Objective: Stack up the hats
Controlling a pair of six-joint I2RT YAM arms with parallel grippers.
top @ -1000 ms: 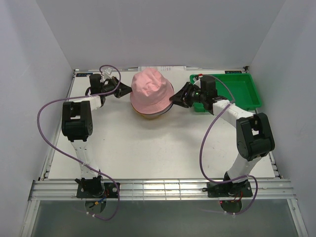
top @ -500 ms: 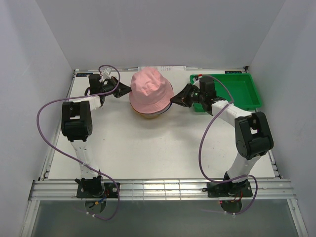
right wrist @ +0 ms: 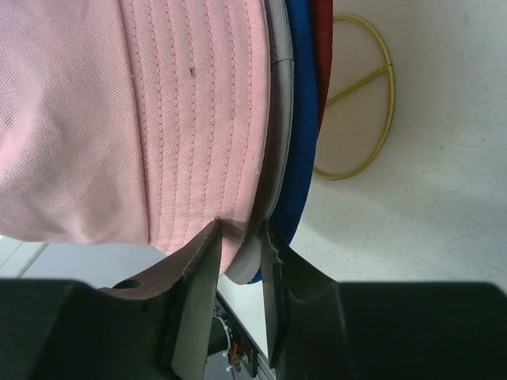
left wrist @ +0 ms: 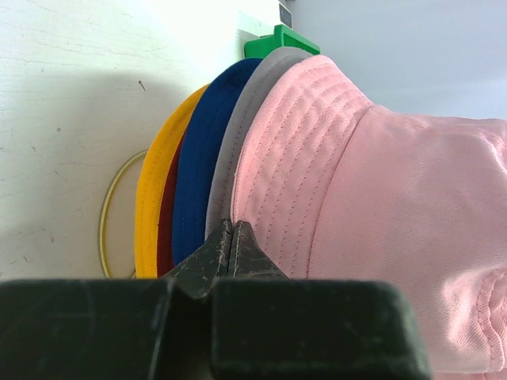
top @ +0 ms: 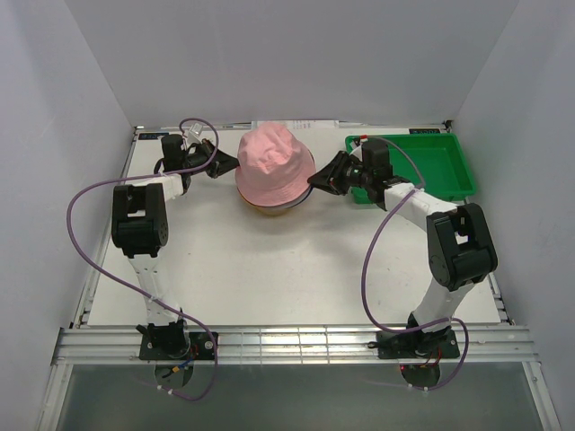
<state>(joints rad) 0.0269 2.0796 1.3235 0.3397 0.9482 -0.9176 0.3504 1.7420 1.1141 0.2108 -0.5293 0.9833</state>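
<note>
Slippage worries us: on the surface [top: 269,269], at its far middle, the stack of hats [top: 274,175] could shear if either arm tugs sideways, dragging the pink hat [top: 272,157] off the grey hat [left wrist: 238,127]. Right jaws straddle both their brims; we cannot tell whether they pinch. Left jaws, pressed together, sit just by the brim edge. Fabric looks soft, stitched, neatly nested.

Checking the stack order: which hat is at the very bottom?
The yellow hat. Its brim lies nearest the table, with the red, blue, grey and pink hats stacked above it.
</note>
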